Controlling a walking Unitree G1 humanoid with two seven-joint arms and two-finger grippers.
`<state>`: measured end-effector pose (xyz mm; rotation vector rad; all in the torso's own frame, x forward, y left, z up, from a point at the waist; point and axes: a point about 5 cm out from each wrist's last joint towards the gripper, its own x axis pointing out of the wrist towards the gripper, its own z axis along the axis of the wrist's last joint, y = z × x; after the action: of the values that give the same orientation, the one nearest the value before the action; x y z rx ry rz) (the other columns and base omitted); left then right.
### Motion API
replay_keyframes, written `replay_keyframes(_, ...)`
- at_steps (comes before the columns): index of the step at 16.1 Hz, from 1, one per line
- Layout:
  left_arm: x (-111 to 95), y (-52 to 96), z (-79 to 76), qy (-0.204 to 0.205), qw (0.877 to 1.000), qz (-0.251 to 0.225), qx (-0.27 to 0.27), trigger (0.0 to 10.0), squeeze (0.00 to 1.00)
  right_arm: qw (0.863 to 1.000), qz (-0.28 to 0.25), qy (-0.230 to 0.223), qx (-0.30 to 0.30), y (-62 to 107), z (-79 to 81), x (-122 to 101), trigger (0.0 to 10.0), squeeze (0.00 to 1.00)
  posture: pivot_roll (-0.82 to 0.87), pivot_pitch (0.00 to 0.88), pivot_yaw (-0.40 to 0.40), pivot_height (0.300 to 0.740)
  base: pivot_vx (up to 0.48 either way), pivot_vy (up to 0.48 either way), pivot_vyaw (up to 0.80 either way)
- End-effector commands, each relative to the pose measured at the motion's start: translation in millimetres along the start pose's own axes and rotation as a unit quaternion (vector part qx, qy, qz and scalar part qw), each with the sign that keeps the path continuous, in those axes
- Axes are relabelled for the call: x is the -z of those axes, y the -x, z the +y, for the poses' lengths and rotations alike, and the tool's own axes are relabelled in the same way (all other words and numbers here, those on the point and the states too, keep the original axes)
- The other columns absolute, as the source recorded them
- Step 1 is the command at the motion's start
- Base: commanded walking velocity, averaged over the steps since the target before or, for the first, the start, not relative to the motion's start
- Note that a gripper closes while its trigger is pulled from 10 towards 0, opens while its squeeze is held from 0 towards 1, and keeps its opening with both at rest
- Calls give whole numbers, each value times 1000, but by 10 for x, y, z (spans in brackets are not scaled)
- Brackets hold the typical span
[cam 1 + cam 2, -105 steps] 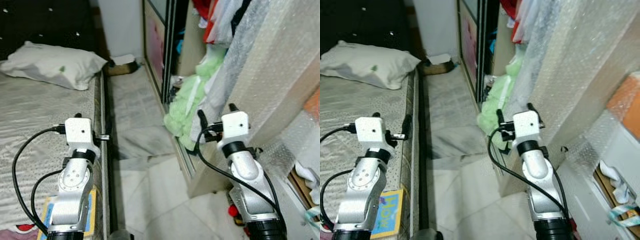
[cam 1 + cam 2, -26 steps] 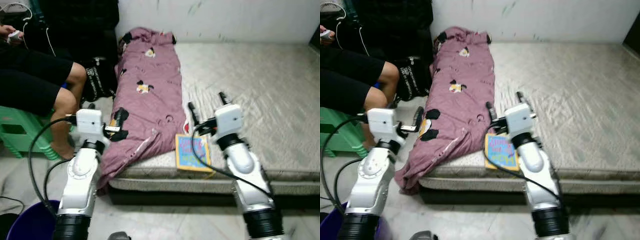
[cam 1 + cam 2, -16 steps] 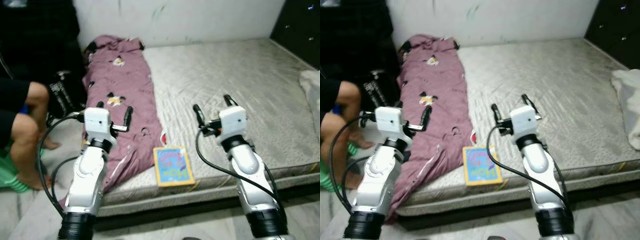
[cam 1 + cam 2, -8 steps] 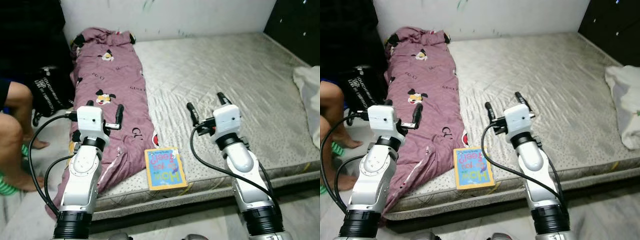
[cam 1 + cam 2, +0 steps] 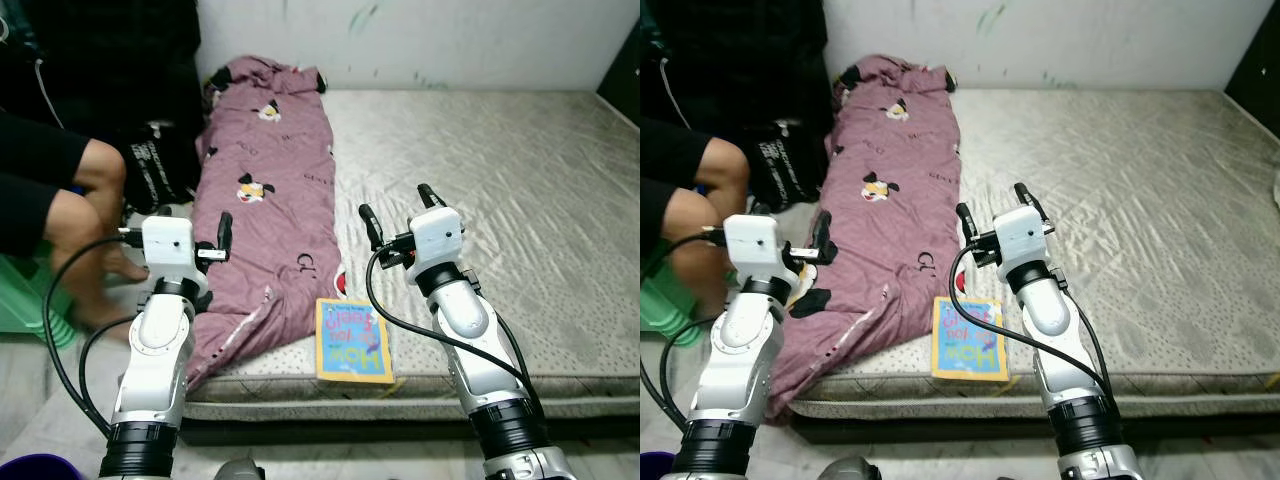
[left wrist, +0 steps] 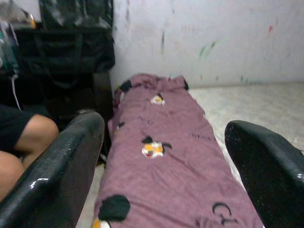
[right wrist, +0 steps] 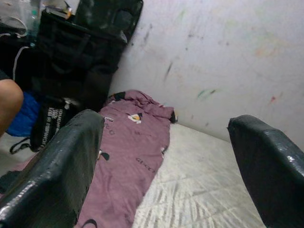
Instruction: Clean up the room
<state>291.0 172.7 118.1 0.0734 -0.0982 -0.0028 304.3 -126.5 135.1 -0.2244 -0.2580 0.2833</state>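
A mauve blanket (image 5: pixel 265 210) with cartoon prints lies along the left side of the grey mattress (image 5: pixel 520 190), and its near end hangs over the edge. A yellow and blue book (image 5: pixel 353 340) lies flat at the mattress's front edge, just right of the blanket. My left gripper (image 5: pixel 195 226) hovers open over the blanket's hanging end, with nothing between its fingers (image 6: pixel 52 166). My right gripper (image 5: pixel 397 208) is open and empty above the mattress, a little beyond the book. Both wrist views look along the blanket (image 7: pixel 133 142) toward the wall.
A person sits at the left, with bare knees (image 5: pixel 95 170) close to the bed's corner. A green stool (image 5: pixel 25 300) stands under them. A black bag (image 5: pixel 150 165) leans beside the blanket. A purple bucket rim (image 5: pixel 25 465) shows at the lower left. A white wall (image 5: pixel 450 40) backs the bed.
The camera has swung back left: the person's legs and the green stool are in view again and the white pillow has left the frame. Both grippers stay open and empty.
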Motion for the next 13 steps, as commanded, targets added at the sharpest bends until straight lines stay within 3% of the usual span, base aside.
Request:
replay_keyframes(1, -12, -28, -12, -5, 1000, -6, -1, 10000, 0, 1000, 0, 4, 4, -12, -39, 14, 10000, 0, 12, 0, -12, 740, 0, 0, 0)
replay_keyframes(5, 74, -65, -107, 3, 1000, 1, 12, 10000, 0, 1000, 7, 7, 25, -26, -135, 90, 10000, 0, -3, 0, -5, 740, 0, 0, 0)
replay_keyframes(10, 180, -134, -307, 13, 999, 11, 36, 10000, 0, 998, 18, 10, 53, 188, -263, 142, 10000, 0, -115, 0, 28, 740, 0, 0, 0)
replay_keyframes(13, 263, -136, -472, 14, 996, 27, 80, 10000, 0, 997, 29, 16, 67, 403, -305, 186, 10000, 0, -206, 0, 119, 740, 0, 0, 0)
